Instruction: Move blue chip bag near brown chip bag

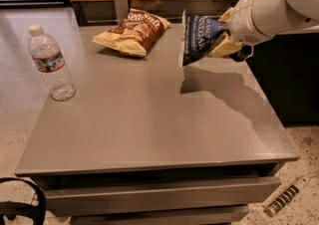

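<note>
The blue chip bag hangs upright in the air above the table's back right part, white lettering facing me. My gripper is shut on its right side, with the white arm reaching in from the upper right. The brown chip bag lies flat at the back middle of the grey table, a short way to the left of the blue bag. The two bags do not touch.
A clear water bottle stands upright near the table's left edge. A wooden wall panel with a metal bracket runs behind the table. A dark cabinet stands to the right. The table's shadowed patch lies under the bag.
</note>
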Motion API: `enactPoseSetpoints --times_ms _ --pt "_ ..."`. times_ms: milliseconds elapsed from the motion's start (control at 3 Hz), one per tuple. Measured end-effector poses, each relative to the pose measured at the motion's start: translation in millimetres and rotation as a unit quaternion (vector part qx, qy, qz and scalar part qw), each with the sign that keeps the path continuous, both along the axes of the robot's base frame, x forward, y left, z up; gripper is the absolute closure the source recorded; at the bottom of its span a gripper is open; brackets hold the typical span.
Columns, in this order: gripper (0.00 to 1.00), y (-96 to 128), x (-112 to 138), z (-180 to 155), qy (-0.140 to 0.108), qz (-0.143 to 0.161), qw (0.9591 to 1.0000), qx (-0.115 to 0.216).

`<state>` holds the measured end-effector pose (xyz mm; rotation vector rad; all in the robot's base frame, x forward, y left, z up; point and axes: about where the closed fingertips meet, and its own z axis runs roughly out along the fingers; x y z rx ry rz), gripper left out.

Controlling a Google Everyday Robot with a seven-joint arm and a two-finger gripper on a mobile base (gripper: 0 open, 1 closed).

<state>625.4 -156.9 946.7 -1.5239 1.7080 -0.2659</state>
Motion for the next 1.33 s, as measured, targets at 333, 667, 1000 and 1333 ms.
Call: enactPoseSetpoints --times_ms 333,667,1000,1333 --pt "1.0 0 0 0 0.0 0.0 1.0 0.0" --pt "1.0 -3 9 -4 0.002 -0.009 1.0 0.0" --pt "1.0 -9 35 -18 0.005 -0.032 0.9995 -0.007" --pt "1.0 -11 72 -38 -0.002 -0.058 0.9983 -0.001"
